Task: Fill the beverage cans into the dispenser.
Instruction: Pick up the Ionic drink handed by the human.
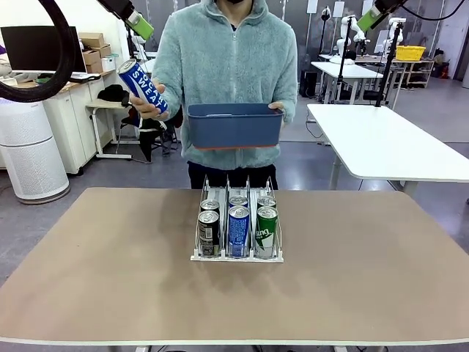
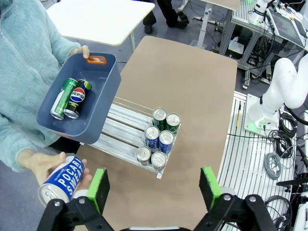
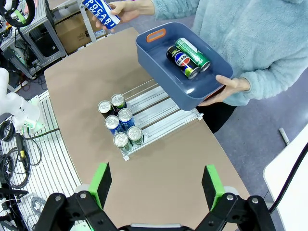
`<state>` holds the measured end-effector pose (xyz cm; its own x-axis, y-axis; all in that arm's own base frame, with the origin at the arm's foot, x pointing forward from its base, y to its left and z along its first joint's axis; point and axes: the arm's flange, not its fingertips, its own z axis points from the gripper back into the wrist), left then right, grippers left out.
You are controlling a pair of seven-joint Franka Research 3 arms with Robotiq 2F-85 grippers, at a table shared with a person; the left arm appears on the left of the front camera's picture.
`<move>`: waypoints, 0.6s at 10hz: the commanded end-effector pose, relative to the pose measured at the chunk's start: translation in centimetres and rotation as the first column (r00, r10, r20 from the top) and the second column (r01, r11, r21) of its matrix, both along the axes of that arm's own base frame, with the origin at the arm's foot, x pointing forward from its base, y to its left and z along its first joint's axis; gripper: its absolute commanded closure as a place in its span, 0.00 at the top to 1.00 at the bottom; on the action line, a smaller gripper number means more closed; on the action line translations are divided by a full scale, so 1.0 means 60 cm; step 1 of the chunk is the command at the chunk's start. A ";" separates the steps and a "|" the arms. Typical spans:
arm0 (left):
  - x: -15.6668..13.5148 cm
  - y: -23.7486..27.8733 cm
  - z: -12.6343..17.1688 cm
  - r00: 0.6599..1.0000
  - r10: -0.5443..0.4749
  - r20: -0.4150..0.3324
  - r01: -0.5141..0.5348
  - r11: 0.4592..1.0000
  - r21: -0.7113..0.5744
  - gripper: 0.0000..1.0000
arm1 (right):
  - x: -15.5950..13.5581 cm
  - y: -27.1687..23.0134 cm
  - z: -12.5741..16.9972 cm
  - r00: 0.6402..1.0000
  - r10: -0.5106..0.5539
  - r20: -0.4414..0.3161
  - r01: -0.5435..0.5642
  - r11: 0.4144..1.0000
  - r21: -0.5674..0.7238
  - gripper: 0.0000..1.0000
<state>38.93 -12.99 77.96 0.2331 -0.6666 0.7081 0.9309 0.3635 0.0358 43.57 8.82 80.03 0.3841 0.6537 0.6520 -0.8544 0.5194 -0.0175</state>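
- Front view: dispenser (image 1: 237,257) mid-frame on the table (image 1: 95,279), six cans (image 1: 239,224) bunched at its near lip, two per lane. Upper left, a hand (image 1: 150,108) offering a Pocari can (image 1: 143,86); centre, a bin (image 1: 234,128) held up over the dispenser. Likely trouble: a fumbled handover, with the can dropping onto those already loaded.
- Left wrist view: left gripper (image 2: 155,186) at bottom, jaws wide apart and empty. Pocari can at lower left, tilted – easy to pinch off-centre and lose.
- Right wrist view: right gripper (image 3: 158,185) at bottom, jaws likewise apart and empty. Green can (image 3: 192,53) and Pepsi can (image 3: 182,61) lying loose in the bin, upper centre – free to roll if tipped.
- Surface and room: flat, matte tan tabletop; grey floor (image 1: 146,172), white table (image 1: 388,139) at right, cabling (image 2: 276,163) alongside.
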 end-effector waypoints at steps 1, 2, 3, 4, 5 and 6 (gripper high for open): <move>-0.002 0.003 -0.003 1.000 -0.001 -0.005 0.001 1.000 0.000 1.00 | 0.000 0.001 0.001 1.000 -0.007 -0.004 0.007 1.000 0.002 1.00; -0.002 0.003 -0.003 1.000 -0.001 -0.005 0.001 1.000 0.000 1.00 | 0.000 0.001 0.001 1.000 -0.007 -0.004 0.007 1.000 0.002 1.00; -0.002 0.003 -0.003 1.000 -0.001 -0.005 0.001 1.000 0.000 1.00 | 0.000 0.001 0.001 1.000 -0.007 -0.004 0.007 1.000 0.002 1.00; -0.002 0.003 -0.003 1.000 -0.001 -0.005 0.001 1.000 0.000 1.00 | 0.000 0.001 0.001 1.000 -0.007 -0.004 0.007 1.000 0.002 1.00; -0.002 0.003 -0.003 1.000 -0.001 -0.005 0.001 1.000 0.000 1.00 | 0.000 0.001 0.001 1.000 -0.007 -0.004 0.007 1.000 0.002 1.00; -0.002 0.003 -0.003 1.000 -0.001 -0.005 0.001 1.000 0.000 1.00 | 0.000 0.001 0.001 1.000 -0.007 -0.004 0.007 1.000 0.002 1.00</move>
<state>38.93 -12.99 77.96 0.2331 -0.6665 0.7081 0.9309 0.3635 0.0358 43.57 8.82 80.03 0.3841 0.6537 0.6520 -0.8543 0.5194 -0.0175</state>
